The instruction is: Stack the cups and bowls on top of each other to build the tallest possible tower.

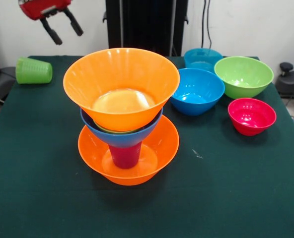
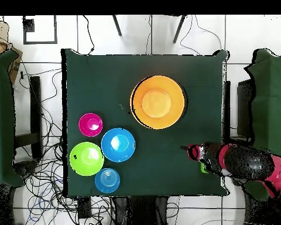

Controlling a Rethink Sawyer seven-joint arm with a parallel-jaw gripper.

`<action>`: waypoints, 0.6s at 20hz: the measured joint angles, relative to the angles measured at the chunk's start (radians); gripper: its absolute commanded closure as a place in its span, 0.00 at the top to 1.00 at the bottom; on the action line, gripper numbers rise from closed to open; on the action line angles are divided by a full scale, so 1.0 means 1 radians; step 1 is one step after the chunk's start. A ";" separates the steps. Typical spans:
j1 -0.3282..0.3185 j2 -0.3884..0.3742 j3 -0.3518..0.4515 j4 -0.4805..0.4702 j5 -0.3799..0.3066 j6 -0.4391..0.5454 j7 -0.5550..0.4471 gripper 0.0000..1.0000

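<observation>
Tower (image 1: 123,119) of orange bowls, blue bowl and purple cup, well apart from the claw (image 1: 63,28). Claw spread wide, empty, raised just beside the tipped green cup (image 1: 33,70).

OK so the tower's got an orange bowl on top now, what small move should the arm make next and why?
Probably lower the gripper toward the light green cup lying on its side at the table's far corner. The gripper is open, empty and hanging just above that cup, closer to it than to the loose bowls across the table. The tower ends in a wide orange bowl that could take another piece.
</observation>
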 measured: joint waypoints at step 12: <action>-0.069 -0.031 0.124 0.038 0.078 0.070 0.000 1.00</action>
